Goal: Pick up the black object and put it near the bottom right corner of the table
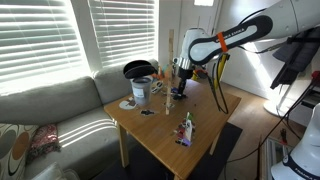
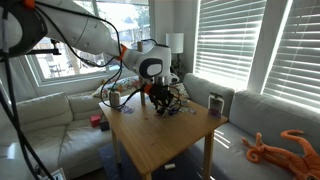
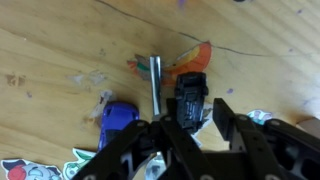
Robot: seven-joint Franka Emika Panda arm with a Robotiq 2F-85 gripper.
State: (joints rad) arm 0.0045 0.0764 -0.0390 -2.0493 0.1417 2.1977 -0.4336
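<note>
Three views cover this step.

In an exterior view, we find the gripper [image 1: 180, 88] low over the far part of the table [image 1: 160, 145]. The black object [image 1: 177, 98] sits directly beneath it, near a mug [image 1: 140, 93]. We cannot read the jaw state here.

In an exterior view from the opposite side, the gripper [image 2: 160, 96] hangs over the same cluttered far end of the table [image 2: 160, 140]. The near end shows bare wood.

In the wrist view, the gripper [image 3: 197, 110] has its jaws apart, one on either side of the black object [image 3: 191, 90], which lies on the table [image 3: 60, 50]. A grey rod [image 3: 156, 85] lies just beside the object, and a blue item [image 3: 120, 116] lies near it.

We judge the step in hand to be the grasp. To do it well:
1. Keep the object centred between the jaws.
2. Keep the near finger clear of the grey rod.
3. Close squarely on the long sides.
4. Lift straight up before carrying it toward the bare corner.
</note>
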